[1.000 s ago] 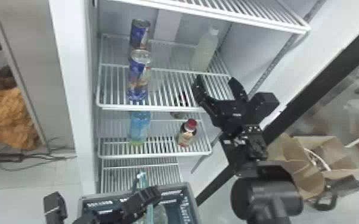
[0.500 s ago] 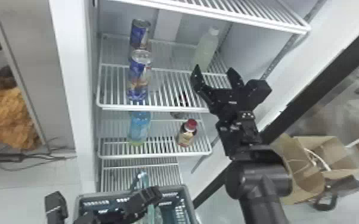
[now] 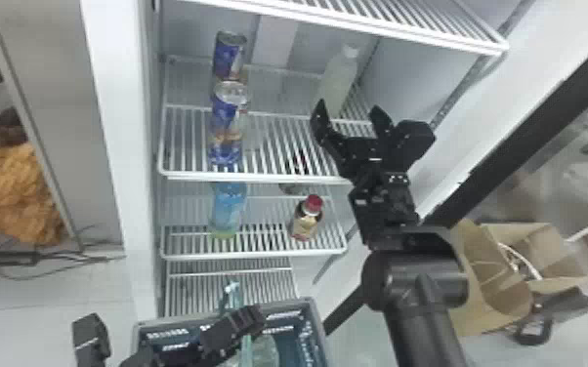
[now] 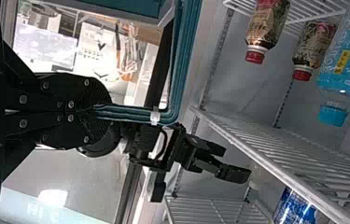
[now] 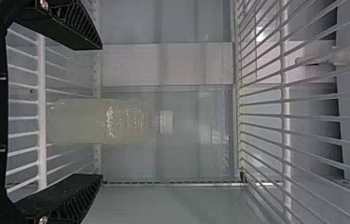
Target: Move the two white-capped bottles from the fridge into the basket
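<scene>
A pale, cloudy white-capped bottle (image 3: 339, 78) stands at the right of the fridge's upper shelf. Just in front of it my right gripper (image 3: 351, 114) is open, level with its lower part. Seen from the right wrist, the bottle (image 5: 130, 121) lies beyond and between the spread fingertips of that gripper (image 5: 101, 112), with a gap left between them. My left gripper (image 3: 244, 324) is over the basket (image 3: 315, 317); in the left wrist view this gripper (image 4: 100, 113) is shut on the teal basket handle (image 4: 135, 114). Something clear and rounded (image 3: 264, 350) is inside the basket.
Two blue cans (image 3: 227, 122) stand at the upper shelf's left. Below are a blue bottle (image 3: 228, 207) and a red-capped bottle (image 3: 306, 219). A higher wire shelf (image 3: 454, 41) overhangs the white-capped bottle. The open door's black edge (image 3: 517, 127) slants at right, beside cardboard boxes (image 3: 527, 244).
My right gripper has shifted a little toward the white-capped bottle, its arm turning more upright. The left gripper and basket have hardly moved.
</scene>
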### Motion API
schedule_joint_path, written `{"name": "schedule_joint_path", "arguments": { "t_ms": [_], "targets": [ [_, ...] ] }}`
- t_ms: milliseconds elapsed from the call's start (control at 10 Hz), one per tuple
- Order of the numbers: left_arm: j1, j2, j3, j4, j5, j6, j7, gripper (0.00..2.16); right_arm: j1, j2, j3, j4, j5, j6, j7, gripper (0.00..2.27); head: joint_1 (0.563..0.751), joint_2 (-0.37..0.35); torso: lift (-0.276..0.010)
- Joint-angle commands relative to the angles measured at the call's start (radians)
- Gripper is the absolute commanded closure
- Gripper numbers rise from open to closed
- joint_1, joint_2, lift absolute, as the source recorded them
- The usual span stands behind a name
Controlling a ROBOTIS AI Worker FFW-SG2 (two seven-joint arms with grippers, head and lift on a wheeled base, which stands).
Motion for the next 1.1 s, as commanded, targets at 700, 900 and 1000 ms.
{"name": "schedule_joint_path", "arguments": {
  "t_ms": [700,900,1000],
  "targets": [
    [-0.005,0.000,0.005,0.000,0.000,-0.007,0.000,1.16,-0.222,-0.002,0.000,0.251,0.020,-0.013,-0.016,0.06,0.695,-0.350,0.000],
    [-0.007,0.000,0.003,0.000,0.000,-0.007,0.000,1.16,-0.256,-0.006,0.006,0.290,0.018,-0.018,-0.021,0.06,0.695,-0.350,0.000],
    [-0.010,0.000,0.003,0.000,0.000,-0.007,0.001,1.16,-0.266,-0.006,0.008,0.300,0.020,-0.018,-0.022,0.06,0.695,-0.350,0.000]
  ]
}}
